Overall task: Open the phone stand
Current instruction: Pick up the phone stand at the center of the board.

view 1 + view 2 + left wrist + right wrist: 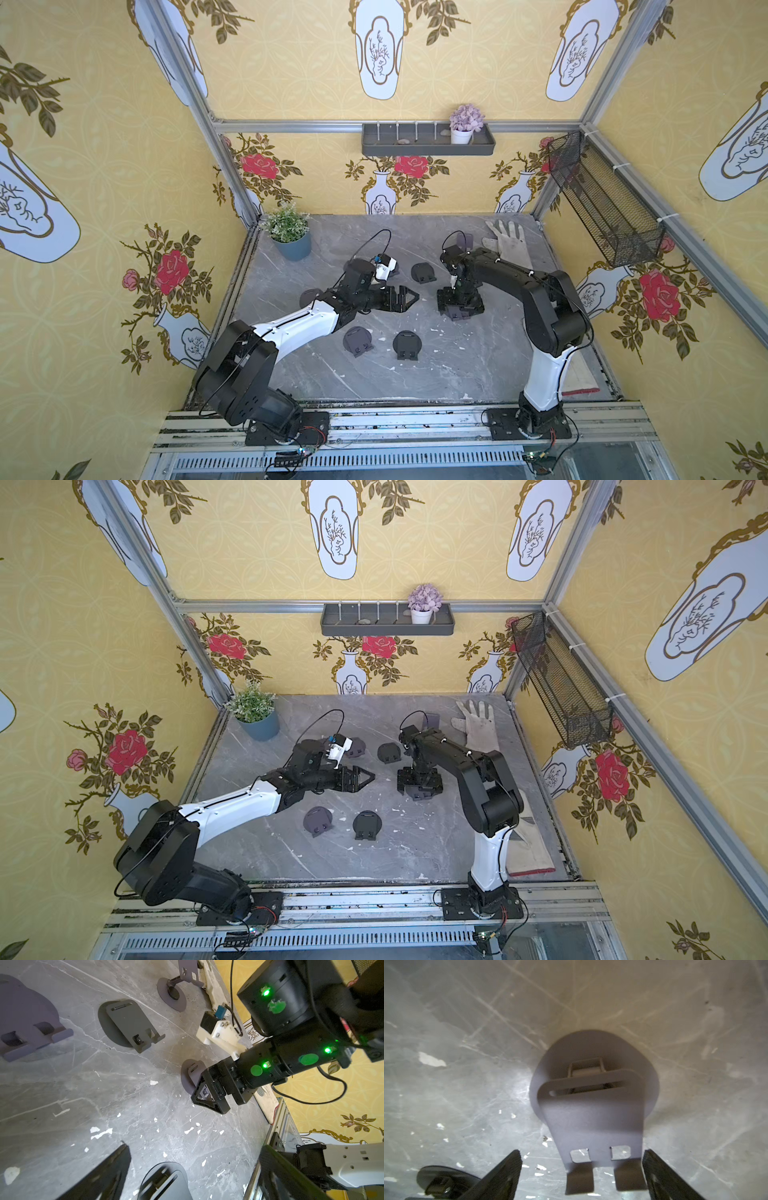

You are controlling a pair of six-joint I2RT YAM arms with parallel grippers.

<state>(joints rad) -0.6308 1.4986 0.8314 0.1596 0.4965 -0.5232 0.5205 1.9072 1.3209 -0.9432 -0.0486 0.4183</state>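
The phone stand point(591, 1115) is grey, its plate folded over a round base, with two hooks pointing toward the camera. My right gripper point(581, 1153) is open and straddles the hook end; one finger point(654, 1169) sits right beside the plate edge, the other point(506, 1169) is well apart. In both top views this gripper point(457, 305) point(419, 785) points down onto the stand point(457, 316), which is mostly hidden beneath it. My left gripper point(405, 298) point(194, 1147) hovers open to the left, holding nothing.
Several other folded stands lie around point(423, 272) point(357, 340) point(407, 344). One opened stand point(182, 978) is upright at the back. A potted plant point(291, 239) is at the back left, a glove point(509, 245) at the back right and another glove point(528, 845) at the front right.
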